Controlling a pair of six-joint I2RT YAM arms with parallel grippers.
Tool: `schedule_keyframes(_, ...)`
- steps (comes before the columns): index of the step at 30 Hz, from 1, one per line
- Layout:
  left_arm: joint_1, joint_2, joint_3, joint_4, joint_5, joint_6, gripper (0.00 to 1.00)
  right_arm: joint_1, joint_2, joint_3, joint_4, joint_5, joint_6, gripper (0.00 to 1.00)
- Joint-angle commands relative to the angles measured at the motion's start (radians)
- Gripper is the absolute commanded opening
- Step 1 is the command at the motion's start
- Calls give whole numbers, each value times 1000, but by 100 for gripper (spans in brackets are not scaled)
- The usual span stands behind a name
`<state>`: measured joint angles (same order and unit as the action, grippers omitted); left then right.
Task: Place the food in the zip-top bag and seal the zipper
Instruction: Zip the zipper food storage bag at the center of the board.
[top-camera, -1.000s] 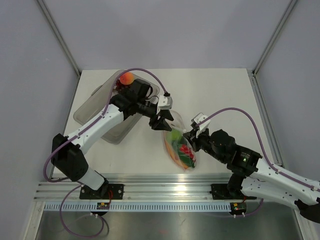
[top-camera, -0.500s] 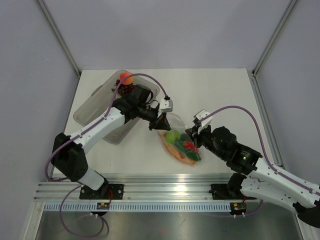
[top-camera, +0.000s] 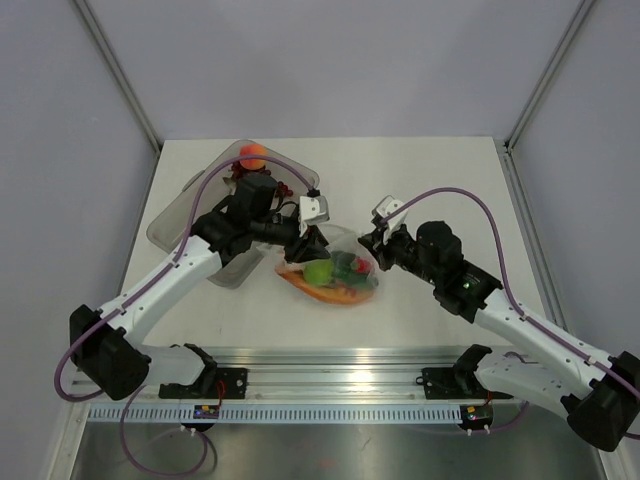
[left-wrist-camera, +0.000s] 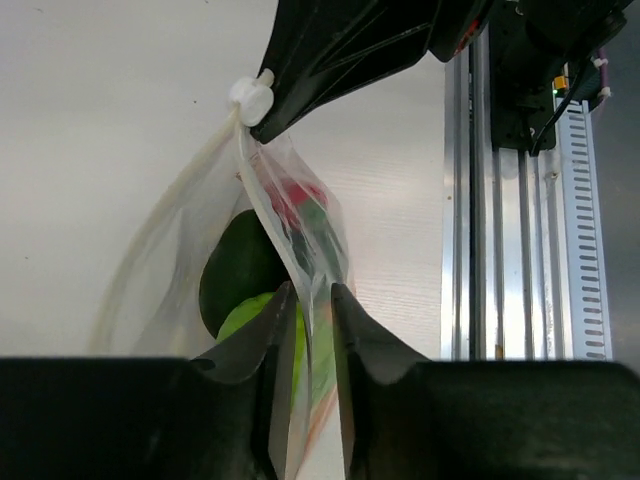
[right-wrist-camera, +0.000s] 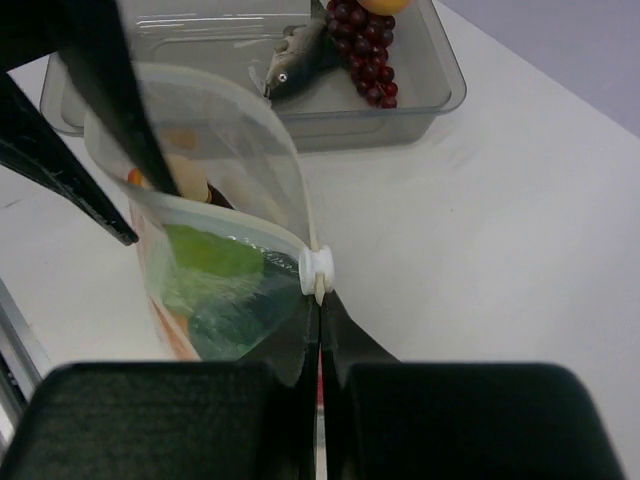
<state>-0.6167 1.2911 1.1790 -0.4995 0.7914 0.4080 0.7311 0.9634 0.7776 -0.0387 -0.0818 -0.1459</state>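
The zip-top bag (top-camera: 335, 262) hangs between my two grippers over the table, mouth edge up. Inside are a light-green lime (top-camera: 318, 271), a dark-green piece (left-wrist-camera: 235, 275), a red chili (top-camera: 360, 268) and an orange wedge (top-camera: 322, 294). My left gripper (top-camera: 305, 248) is slightly open around the bag's top edge (left-wrist-camera: 300, 262). My right gripper (top-camera: 372, 245) is shut on the other end, just under the zipper's white slider (right-wrist-camera: 317, 271). The slider also shows in the left wrist view (left-wrist-camera: 250, 97). The peach (top-camera: 252, 155) and dark-red grapes (right-wrist-camera: 365, 50) lie in the tray.
The clear grey tray (top-camera: 185, 210) stands at the back left, behind the left arm; a grey fish-shaped toy (right-wrist-camera: 295, 62) lies in it beside the grapes. The aluminium rail (left-wrist-camera: 520, 250) runs along the table's near edge.
Both grippers have carried the bag left and turned it from lengthwise to crosswise. The left gripper shifted slightly toward the tray side; the right gripper moved up and away from the rail.
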Motion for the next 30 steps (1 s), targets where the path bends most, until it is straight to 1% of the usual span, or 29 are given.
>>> schedule_keyframes(1, 3, 2, 17, -6, -3, -20, 37, -10, -44, -46, 149, -81, -124, 0)
schedule_keyframes(2, 3, 8, 28, -23, -1, -18, 51, -10, -55, -64, 169, -76, -126, 0)
schedule_keyframes(3, 3, 14, 42, -51, -10, -11, 56, -12, -57, -69, 174, -76, -130, 0)
schedule_keyframes(6, 3, 5, 77, -62, -35, 3, 64, -18, -55, -84, 178, -121, -158, 0)
schedule_keyframes(10, 3, -4, 117, -24, -32, 20, 68, -21, -42, -80, 165, -167, -170, 0)
schedule_keyframes(15, -2, 77, 179, 7, 14, 22, 66, -22, -32, -77, 154, -184, -170, 0)
schedule_keyframes(19, -53, 131, 191, 61, 0, 20, 59, -22, -28, -63, 137, -210, -167, 0)
schedule_keyframes(22, -75, 163, 192, 85, -8, 25, 57, -22, -26, -55, 128, -222, -165, 0)
schedule_keyframes(24, -78, 178, 199, 90, 12, 15, 52, -22, -28, -55, 120, -226, -164, 0)
schedule_keyframes(30, -81, 203, 197, 101, 77, 6, 46, -22, -37, -60, 109, -231, -162, 0)
